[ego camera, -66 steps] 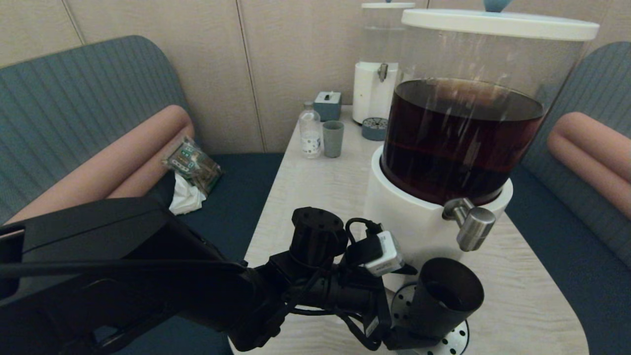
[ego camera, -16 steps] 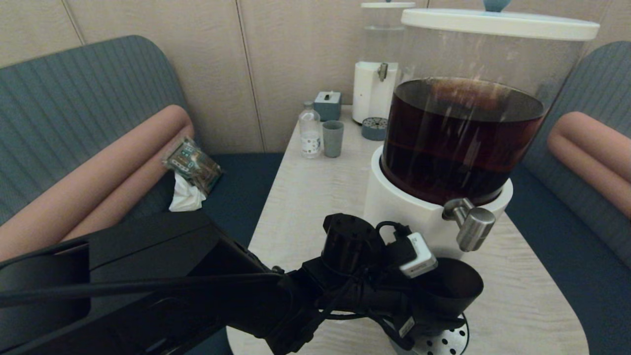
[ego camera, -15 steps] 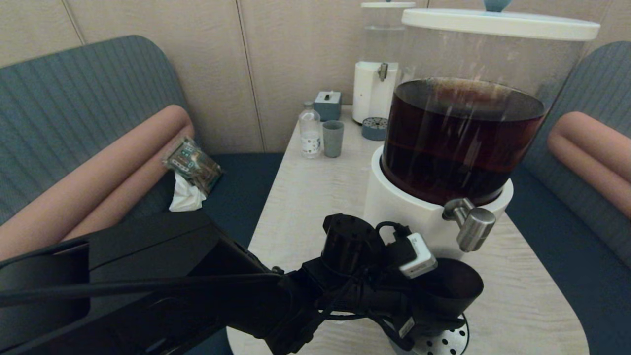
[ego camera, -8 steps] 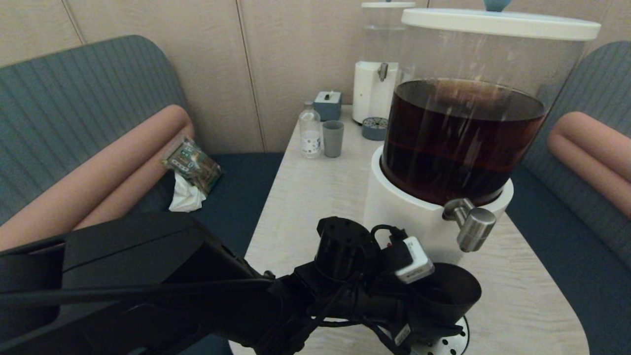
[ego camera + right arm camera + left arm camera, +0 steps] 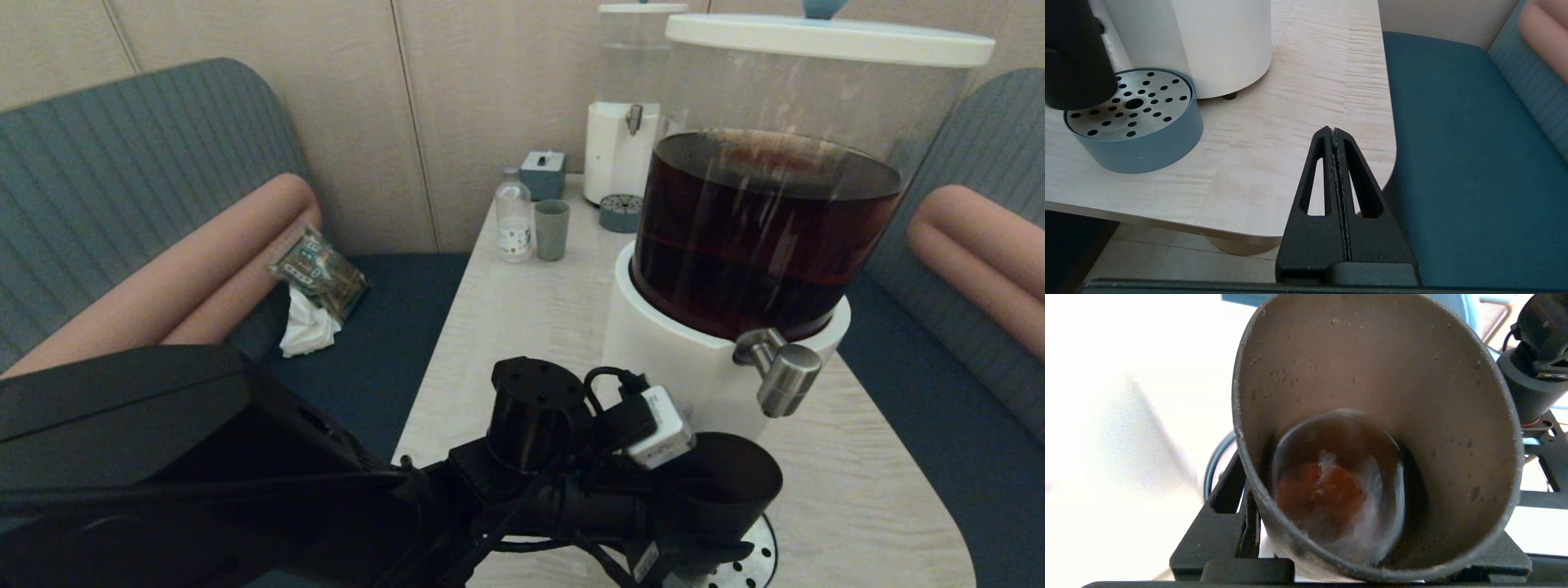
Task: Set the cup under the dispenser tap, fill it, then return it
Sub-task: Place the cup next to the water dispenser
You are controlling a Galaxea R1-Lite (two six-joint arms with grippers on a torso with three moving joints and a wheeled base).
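Note:
The black cup stands upright in my left gripper, whose fingers are shut on its lower wall. Its rim sits below and slightly left of the steel dispenser tap on the big dispenser of dark liquid. In the left wrist view the cup holds a little brown liquid at the bottom. The cup's dark lower part hovers over the left edge of the perforated drip tray. My right gripper is shut and empty beside the table's front right corner.
At the table's far end stand a smaller clear-liquid dispenser, a grey-green cup, a small bottle and a blue box. A packet and tissue lie on the left bench. Blue seats flank the table.
Over the last second my left gripper has carried the cup left and towards me, out from beneath the tap. Earlier it had moved in under the tap.

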